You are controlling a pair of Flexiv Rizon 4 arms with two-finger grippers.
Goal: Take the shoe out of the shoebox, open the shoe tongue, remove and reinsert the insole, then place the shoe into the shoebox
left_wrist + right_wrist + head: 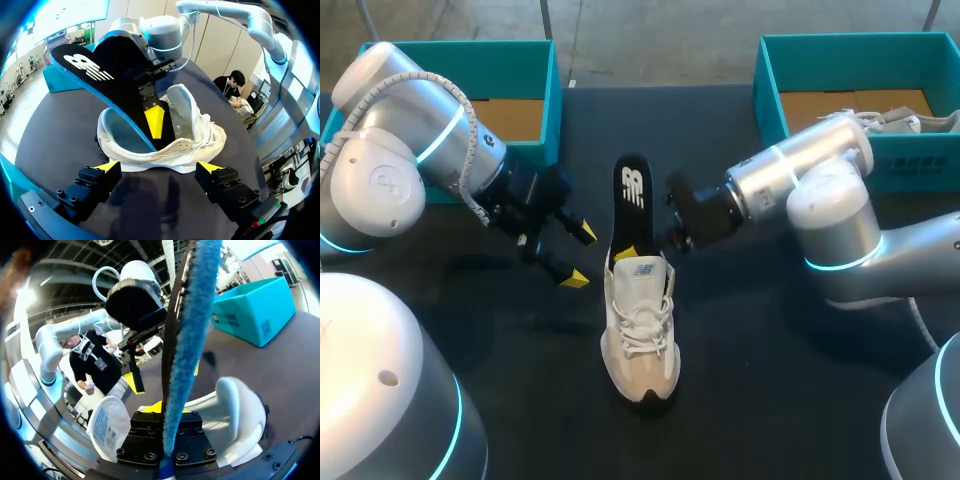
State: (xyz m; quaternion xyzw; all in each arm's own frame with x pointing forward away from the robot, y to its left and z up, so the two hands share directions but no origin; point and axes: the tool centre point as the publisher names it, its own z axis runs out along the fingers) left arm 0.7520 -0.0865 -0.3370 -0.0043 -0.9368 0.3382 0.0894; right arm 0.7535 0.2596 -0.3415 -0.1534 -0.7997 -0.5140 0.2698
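A white sneaker (640, 335) stands on the dark table, toe toward the near edge, tongue (107, 427) pulled forward. A black insole (632, 195) with a blue underside (192, 335) sticks up and back out of the shoe's opening. My right gripper (626, 254) reaches in from the right and is shut on the insole's lower part (150, 107) just above the heel (235, 405). My left gripper (582, 256) hangs open to the left of the shoe, with nothing between its fingers. In its own view the left gripper (159, 167) faces the shoe's side (195, 135).
A teal shoebox (535, 60) stands at the back left behind my left arm. A second teal box (840, 50) at the back right holds another light shoe (910, 120). Dark table surface (760, 380) lies to the right of the sneaker.
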